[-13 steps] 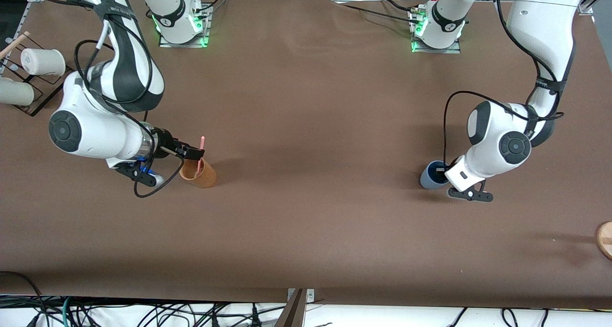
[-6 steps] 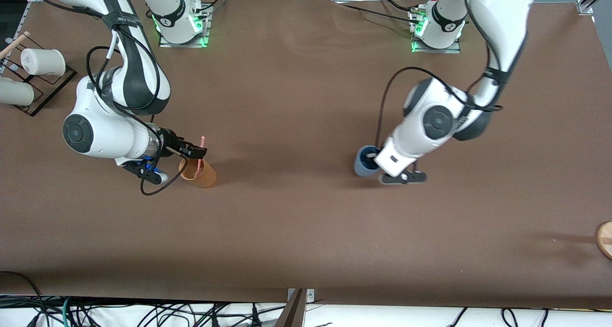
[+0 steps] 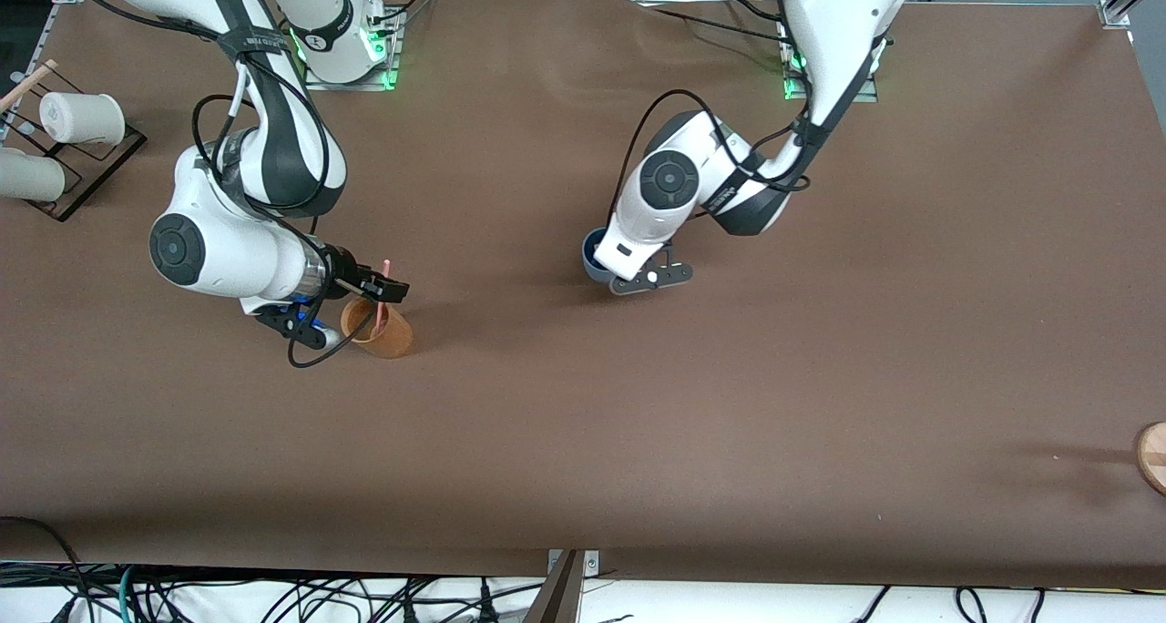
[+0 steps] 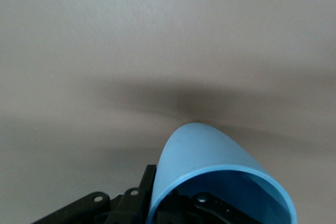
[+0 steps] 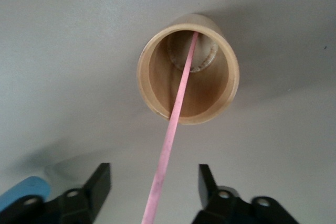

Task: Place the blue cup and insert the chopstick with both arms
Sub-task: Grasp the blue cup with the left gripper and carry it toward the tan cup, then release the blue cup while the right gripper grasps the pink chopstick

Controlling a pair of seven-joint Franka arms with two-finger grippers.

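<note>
The blue cup hangs from my left gripper, low over the middle of the table. In the left wrist view the left gripper is shut on the blue cup's rim, one finger inside and one outside. The pink chopstick stands leaning in a tan cup toward the right arm's end of the table. My right gripper is over the tan cup. In the right wrist view the right gripper is open, with its fingers apart on either side of the chopstick, which reaches into the tan cup.
A black wire rack with white cups stands at the right arm's end of the table. A round wooden piece lies at the table edge at the left arm's end.
My left arm has carried the blue cup from the left arm's end toward the middle of the table. My right arm has shifted slightly; the chopstick still stands in the tan cup.
</note>
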